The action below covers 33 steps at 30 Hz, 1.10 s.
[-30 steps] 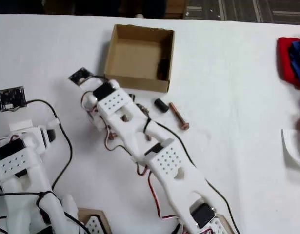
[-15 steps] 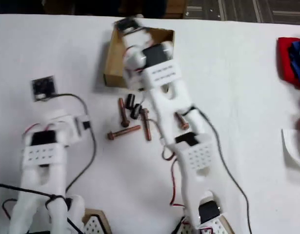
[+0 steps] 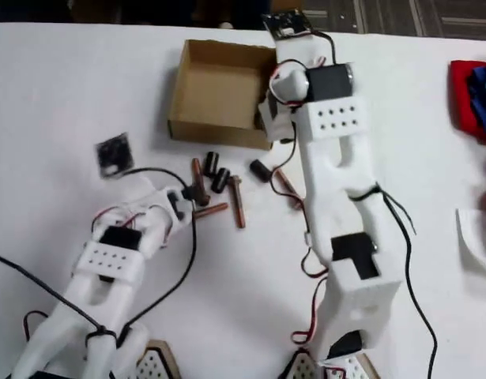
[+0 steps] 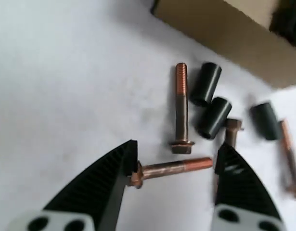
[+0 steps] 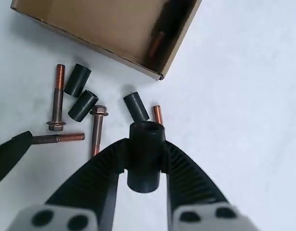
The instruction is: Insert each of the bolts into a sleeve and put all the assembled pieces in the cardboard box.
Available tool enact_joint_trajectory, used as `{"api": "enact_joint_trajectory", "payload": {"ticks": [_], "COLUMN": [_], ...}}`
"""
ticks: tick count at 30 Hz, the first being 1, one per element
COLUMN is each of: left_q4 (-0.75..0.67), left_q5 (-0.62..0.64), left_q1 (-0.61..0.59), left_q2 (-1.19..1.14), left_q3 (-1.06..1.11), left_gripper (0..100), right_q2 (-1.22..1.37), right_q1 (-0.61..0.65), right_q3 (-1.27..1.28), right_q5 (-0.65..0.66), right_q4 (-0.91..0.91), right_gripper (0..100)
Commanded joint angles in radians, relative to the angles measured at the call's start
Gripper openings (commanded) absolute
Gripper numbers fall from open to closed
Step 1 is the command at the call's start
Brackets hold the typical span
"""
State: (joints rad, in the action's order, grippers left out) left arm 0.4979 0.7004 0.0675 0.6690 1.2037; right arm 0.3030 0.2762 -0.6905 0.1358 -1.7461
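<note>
**High view:** The cardboard box (image 3: 219,133) sits on the desk (image 3: 84,71). Loose bolts (image 3: 236,201) and sleeves (image 3: 213,163) lie just in front of it. The right arm (image 3: 337,158) extends to the box's near right corner.

**Left wrist view:** The left hand (image 4: 176,153) is spread wide, straddling one bolt (image 4: 173,168) that lies flat on the desk.

**Right wrist view:** The right hand (image 5: 144,144) grips a black sleeve (image 5: 144,171) above the desk. An assembled piece (image 5: 162,29) lies in the box corner.
</note>
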Motion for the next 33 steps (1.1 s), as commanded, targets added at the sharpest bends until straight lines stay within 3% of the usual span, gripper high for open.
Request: {"api": "enact_joint_trajectory", "payload": {"ticks": [1, 8, 15, 20, 27, 33], "left_q4": [-0.038, 0.046, 0.163, 0.160, 0.149, 0.060], "left_q5": [0.147, 0.137, -0.008, -0.114, -0.305, -0.310], "left_q1": [0.029, 0.041, 0.086, 0.158, 0.137, 0.110], "left_q2": [0.003, 0.003, 0.003, 0.003, 0.003, 0.002], "left_q3": [0.004, 0.001, 0.001, -0.007, -0.044, -0.035], "left_gripper": [28, 28, 28, 28, 28, 28], "right_q2": [-0.094, -0.094, -0.094, -0.094, -0.102, -0.102], "right_q1": [-0.010, -0.044, -0.070, -0.065, -0.071, -0.070], "right_q3": [0.023, 0.028, 0.028, 0.028, 0.029, 0.029], "right_q5": [0.018, 0.018, 0.018, 0.018, 0.018, 0.018], "right_q4": [-0.021, -0.016, -0.016, -0.016, -0.016, -0.016], "right_gripper": [2.2, 2.2, 2.2, 2.2, 2.2, 2.2]}}
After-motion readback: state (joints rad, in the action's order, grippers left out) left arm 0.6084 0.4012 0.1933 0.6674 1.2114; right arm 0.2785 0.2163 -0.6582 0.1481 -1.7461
